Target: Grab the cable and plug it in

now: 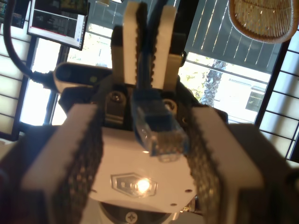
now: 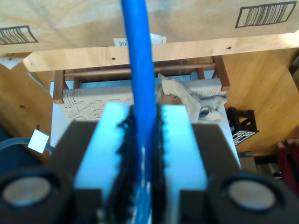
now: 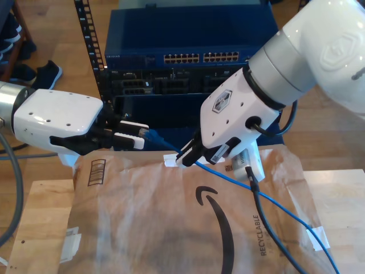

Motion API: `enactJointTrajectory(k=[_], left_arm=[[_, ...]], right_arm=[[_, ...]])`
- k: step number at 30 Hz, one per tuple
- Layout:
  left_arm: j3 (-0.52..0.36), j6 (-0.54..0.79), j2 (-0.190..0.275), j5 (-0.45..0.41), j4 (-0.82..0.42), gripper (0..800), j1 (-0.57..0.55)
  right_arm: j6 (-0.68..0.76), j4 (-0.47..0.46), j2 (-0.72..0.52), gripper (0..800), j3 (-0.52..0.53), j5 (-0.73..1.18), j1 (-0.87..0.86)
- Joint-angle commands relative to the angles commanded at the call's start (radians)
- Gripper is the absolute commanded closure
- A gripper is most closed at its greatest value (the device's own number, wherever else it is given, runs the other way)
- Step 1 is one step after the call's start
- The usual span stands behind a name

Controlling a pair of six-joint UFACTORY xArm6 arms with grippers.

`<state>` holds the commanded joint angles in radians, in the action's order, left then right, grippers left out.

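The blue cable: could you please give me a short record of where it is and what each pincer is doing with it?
cable: the cable, bright blue, trails across the brown paper bag
plug: translucent plug sits between the pads of my first pincer; whether they press on it is unclear
second pincer: my second pincer is shut on the cable behind the plug
target: network switch with rows of ports, beyond both arms
status: plug not in a port
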<state>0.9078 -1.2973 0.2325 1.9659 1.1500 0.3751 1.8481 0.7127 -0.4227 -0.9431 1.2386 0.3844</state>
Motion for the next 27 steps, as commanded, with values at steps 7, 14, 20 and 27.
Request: enactJointTrajectory(k=[7,14,20,27], left_arm=[[-0.002,0.002,0.0,-0.002,0.0,554,0.0],[-0.002,0.014,0.005,-0.023,0.0,586,0.0],[-0.003,0.017,0.005,-0.025,0.002,640,0.0],[-0.021,0.017,0.008,-0.055,-0.002,772,0.0]], right_arm=[[0.002,0.0,0.003,799,-0.002,0.0,0.0],[0.0,0.0,0.003,799,0.0,-0.002,0.0],[0.0,0.0,0.008,799,0.0,0.0,0.0],[-0.015,0.002,0.008,768,-0.002,-0.002,0.0]])
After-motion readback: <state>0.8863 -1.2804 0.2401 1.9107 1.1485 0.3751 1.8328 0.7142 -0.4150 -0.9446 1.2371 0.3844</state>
